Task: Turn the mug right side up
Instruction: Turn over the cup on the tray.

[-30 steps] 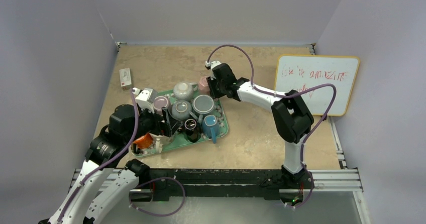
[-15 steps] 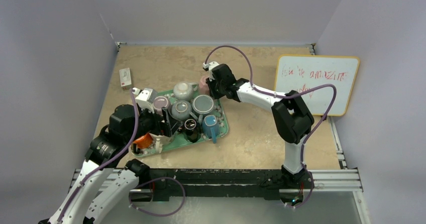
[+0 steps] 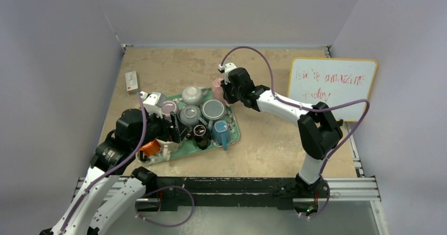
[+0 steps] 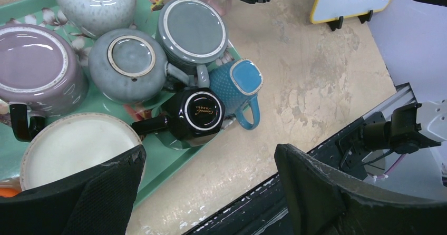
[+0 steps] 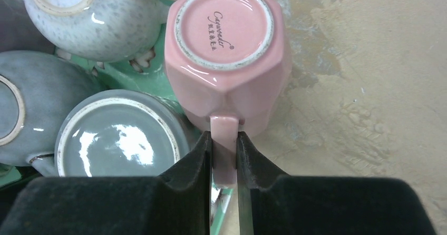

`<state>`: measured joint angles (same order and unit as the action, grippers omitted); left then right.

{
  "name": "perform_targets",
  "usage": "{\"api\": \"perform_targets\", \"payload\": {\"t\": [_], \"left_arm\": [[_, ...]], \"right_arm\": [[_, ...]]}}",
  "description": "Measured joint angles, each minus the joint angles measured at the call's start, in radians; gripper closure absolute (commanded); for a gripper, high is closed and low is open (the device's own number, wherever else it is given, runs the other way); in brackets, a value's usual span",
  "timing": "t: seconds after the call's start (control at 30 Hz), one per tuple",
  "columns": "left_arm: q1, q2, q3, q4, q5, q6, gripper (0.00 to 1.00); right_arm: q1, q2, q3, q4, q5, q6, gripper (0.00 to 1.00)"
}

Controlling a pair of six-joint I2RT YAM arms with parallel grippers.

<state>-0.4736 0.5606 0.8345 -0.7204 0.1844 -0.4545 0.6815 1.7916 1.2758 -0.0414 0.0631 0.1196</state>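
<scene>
Whiteboard, green tray, small box, blue mug

Beige table, green tray, whiteboard, small box

The pink mug is upside down, its ringed base with a line of printed script facing the camera. The right gripper pinches the mug's handle between its two black fingers, pads pressed against either side. Just left of it sit a pale speckled mug and a grey mug, bases up, on a green tray. The pink mug is being lifted above the tray's edge, beside the beige table.
</scene>
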Motion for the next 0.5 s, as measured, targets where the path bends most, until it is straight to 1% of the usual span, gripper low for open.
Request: {"api": "perform_targets", "payload": {"t": [0.5], "left_arm": [[0.0,0.024,0.0,-0.001,-0.025,-0.008,0.1]], "right_arm": [[-0.002,-0.145,-0.082,0.039,0.024,0.085,1.0]]}}
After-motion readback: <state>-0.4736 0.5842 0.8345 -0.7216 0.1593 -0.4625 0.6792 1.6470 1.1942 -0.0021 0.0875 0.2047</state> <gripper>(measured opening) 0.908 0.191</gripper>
